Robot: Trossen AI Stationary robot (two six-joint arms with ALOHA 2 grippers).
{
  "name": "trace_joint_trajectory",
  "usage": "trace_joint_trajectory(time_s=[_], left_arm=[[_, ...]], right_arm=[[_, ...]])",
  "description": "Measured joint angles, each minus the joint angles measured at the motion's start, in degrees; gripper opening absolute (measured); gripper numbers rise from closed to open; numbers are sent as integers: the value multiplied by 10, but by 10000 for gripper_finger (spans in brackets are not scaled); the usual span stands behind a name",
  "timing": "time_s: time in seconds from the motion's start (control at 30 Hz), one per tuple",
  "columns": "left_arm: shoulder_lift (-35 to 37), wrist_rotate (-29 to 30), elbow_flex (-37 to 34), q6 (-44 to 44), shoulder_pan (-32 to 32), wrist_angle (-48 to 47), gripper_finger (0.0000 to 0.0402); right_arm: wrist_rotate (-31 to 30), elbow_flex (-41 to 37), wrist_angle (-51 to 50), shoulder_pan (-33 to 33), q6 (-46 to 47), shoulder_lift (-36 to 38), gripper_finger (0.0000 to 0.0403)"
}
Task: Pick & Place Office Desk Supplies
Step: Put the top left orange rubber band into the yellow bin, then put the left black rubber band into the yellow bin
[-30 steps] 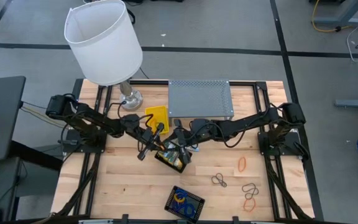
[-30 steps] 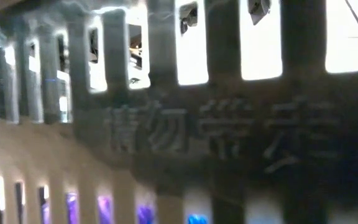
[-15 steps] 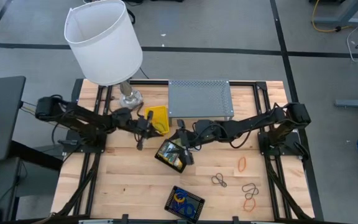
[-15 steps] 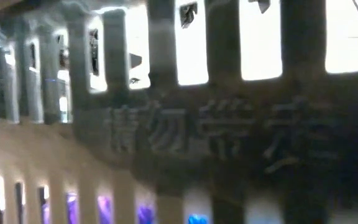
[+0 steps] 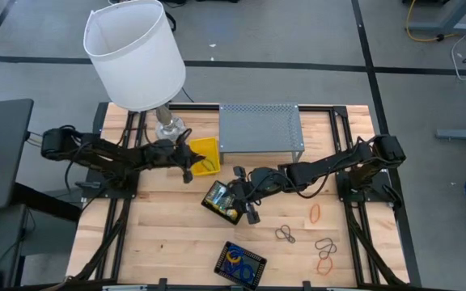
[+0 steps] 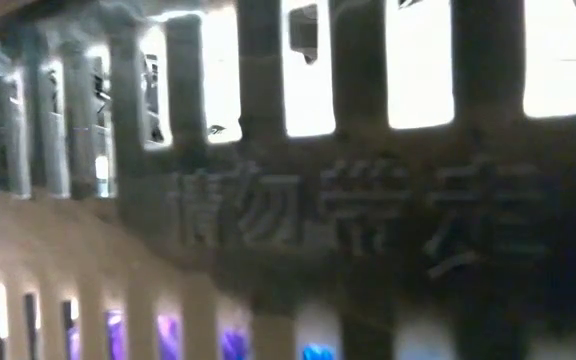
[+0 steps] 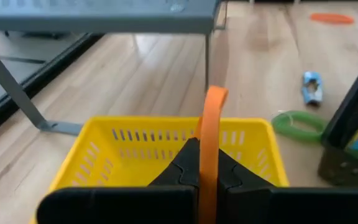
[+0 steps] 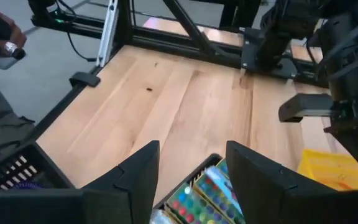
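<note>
Orange band over the yellow bin, ready to drop

My left gripper [image 7: 207, 177] pinches a thin orange rubber band loop [image 7: 210, 140] upright between pressed-together fingers, above the small yellow slotted plastic basket [image 7: 135, 146], inside its rim. Farther off, my right gripper [image 8: 188, 165] hangs spread above the colourful crayon box [image 8: 207, 193] in its black tray [image 5: 221, 202].

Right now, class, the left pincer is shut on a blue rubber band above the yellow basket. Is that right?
Not quite: the rubber band is orange, not blue, as the left wrist view shows. The left pincer is indeed shut on it above the yellow basket.
</note>
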State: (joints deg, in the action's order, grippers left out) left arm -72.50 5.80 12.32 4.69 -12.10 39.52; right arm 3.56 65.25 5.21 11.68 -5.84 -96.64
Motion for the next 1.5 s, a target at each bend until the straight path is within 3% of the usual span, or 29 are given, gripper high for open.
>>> trace_joint_trajectory(time_s=[0.2,0.37,0.67,0.87,1.1,1.5], left_arm=[[-32,19,16,-18,0,-4,7],[-45,21,26,-27,0,-5,46],[-45,13,38,-38,1,-27,185],[-43,-26,38,-34,1,-30,271],[-21,-90,38,2,1,-15,278],[87,-302,37,-24,1,18,267]], right_arm=[[0,0,-6,2,7,0,192],[0,0,-8,2,7,0,192],[0,0,-15,2,7,0,192],[0,0,-38,2,16,0,192],[1,0,-152,16,76,0,192],[6,0,-390,112,268,0,192]])
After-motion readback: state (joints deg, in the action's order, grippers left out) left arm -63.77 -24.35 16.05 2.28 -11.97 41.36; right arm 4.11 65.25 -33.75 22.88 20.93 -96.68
